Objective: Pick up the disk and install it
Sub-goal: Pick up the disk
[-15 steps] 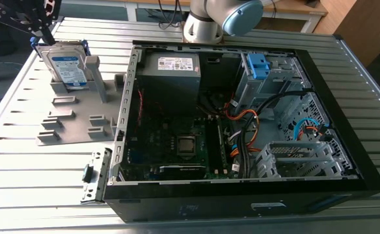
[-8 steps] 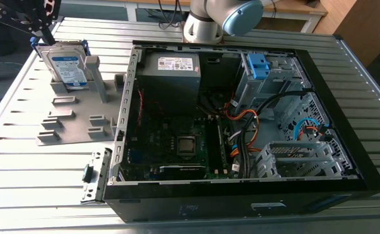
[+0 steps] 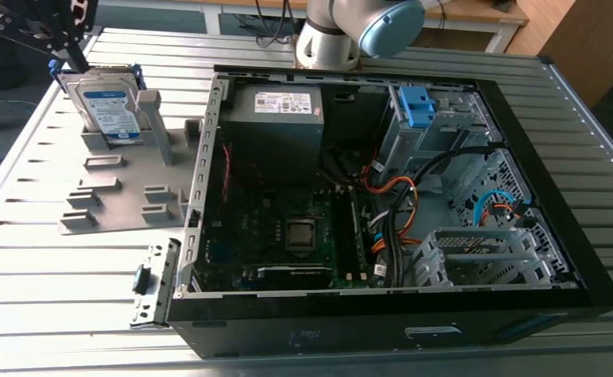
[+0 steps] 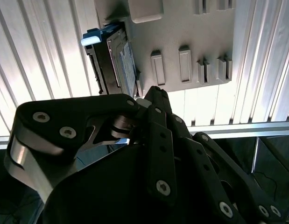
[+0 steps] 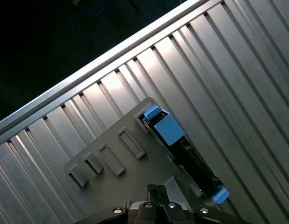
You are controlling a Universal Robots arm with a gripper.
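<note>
Gripper (image 3: 76,60) closed on nothing, tips together and pointing down. Nearest thing is the disk (image 3: 111,110), right under the tips and not gripped; contact can't tell. Disk stands on edge in a slot of the grey holder (image 3: 118,200), white/blue label showing in the exterior view, blue frame round its edges. In first wrist view the disk (image 5: 184,151) is edge-on just past the gripper (image 5: 156,190), w/ blue tabs at both ends. In second wrist view the disk (image 4: 117,58) sits at the holder (image 4: 191,51) edge, beyond the gripper (image 4: 156,92). Holder lies flat on the slatted table (image 3: 34,259). Farther from the gripper, right beside the holder, is the open PC case (image 3: 390,334). Inside, closest to the gripper is the PSU (image 3: 275,118), then mobo (image 3: 285,236) and orange cables (image 3: 396,188). Farthest is the empty metal cage, past the blue bracket (image 3: 416,106). Arm base (image 3: 333,39) stands behind the case, well apart from the gripper.
</note>
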